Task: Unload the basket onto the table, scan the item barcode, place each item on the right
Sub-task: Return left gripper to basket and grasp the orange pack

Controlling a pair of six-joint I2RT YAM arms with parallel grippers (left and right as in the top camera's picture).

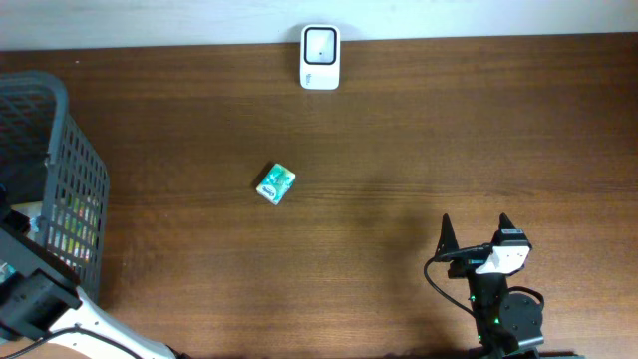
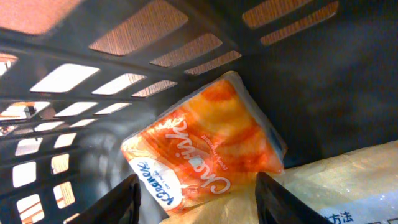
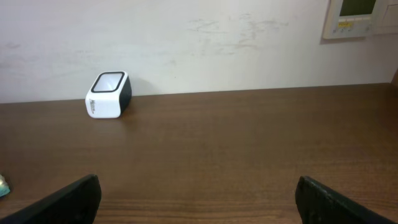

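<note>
My left gripper [image 2: 196, 190] is down inside the dark mesh basket [image 1: 60, 170]. It is open, its two fingers standing either side of the lower end of an orange tissue packet [image 2: 211, 149], with a gap showing on the left side. The packet lies tilted against the basket wall on top of a pale yellow packet [image 2: 348, 180]. The white barcode scanner [image 1: 320, 57] stands at the table's far edge, also in the right wrist view as the scanner [image 3: 107, 95]. My right gripper [image 1: 477, 231] rests open near the front right, holding nothing.
A small green packet [image 1: 276, 183] lies on the wooden table, left of centre. The basket stands at the left edge with several packets inside. The left arm [image 1: 40, 299] reaches into it from the front left corner. A wall runs behind the scanner.
</note>
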